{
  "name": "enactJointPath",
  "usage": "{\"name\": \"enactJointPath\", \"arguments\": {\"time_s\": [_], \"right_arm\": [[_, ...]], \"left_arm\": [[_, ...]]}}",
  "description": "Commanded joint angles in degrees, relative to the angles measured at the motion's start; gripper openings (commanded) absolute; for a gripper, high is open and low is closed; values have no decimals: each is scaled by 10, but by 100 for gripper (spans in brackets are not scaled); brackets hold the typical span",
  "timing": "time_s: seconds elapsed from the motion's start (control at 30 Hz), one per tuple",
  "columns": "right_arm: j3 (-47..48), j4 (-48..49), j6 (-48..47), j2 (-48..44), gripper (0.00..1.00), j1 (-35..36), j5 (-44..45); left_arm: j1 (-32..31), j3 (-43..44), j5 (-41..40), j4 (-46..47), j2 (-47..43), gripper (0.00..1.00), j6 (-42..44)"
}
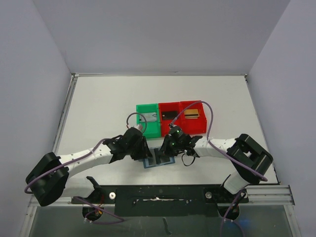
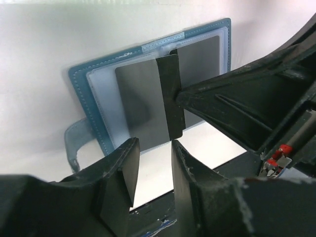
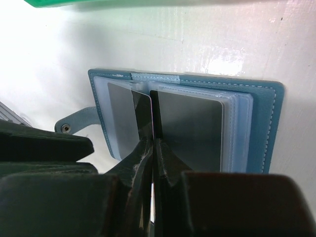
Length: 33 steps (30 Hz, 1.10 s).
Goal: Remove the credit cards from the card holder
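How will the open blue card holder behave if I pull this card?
The thin blue card holder looks light, so it may lift or slide. Its clear plastic sleeves look floppy and might cling to the dark card the right gripper pinches.

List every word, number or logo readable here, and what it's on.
No text can be read.
The card holder: blue cover shows no print.
The grey cards in its pockets: plain faces.
The dark card pinched by the right gripper: no print visible.
The gold card in a red bin: too small to read.
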Motion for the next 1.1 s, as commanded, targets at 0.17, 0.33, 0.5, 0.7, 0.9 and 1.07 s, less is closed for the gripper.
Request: {"name": "enactJointPath", "arguments": {"time_s": [0.17, 0.33, 0.5, 0.7, 0.9, 1.07], "right_arm": [[2, 23, 0, 0, 1, -2, -9], [1, 21, 1, -13, 1, -2, -5], [-11, 42, 0, -26, 5, -5, -8], [-21, 61, 16, -15, 18, -10, -20], [-16, 55, 15, 2, 24, -11, -23], [-22, 78, 14, -7, 16, -12, -30]], "left_arm": [[-3, 9, 27, 50, 73, 19, 6], [-3, -4, 14, 48, 97, 11, 11], [-3, -16, -4, 30, 87, 10, 18], [-3, -30, 4, 44, 93, 7, 11], [-3, -33, -5, 40, 94, 6, 7], [-3, -33, -6, 37, 97, 5, 5]]}}
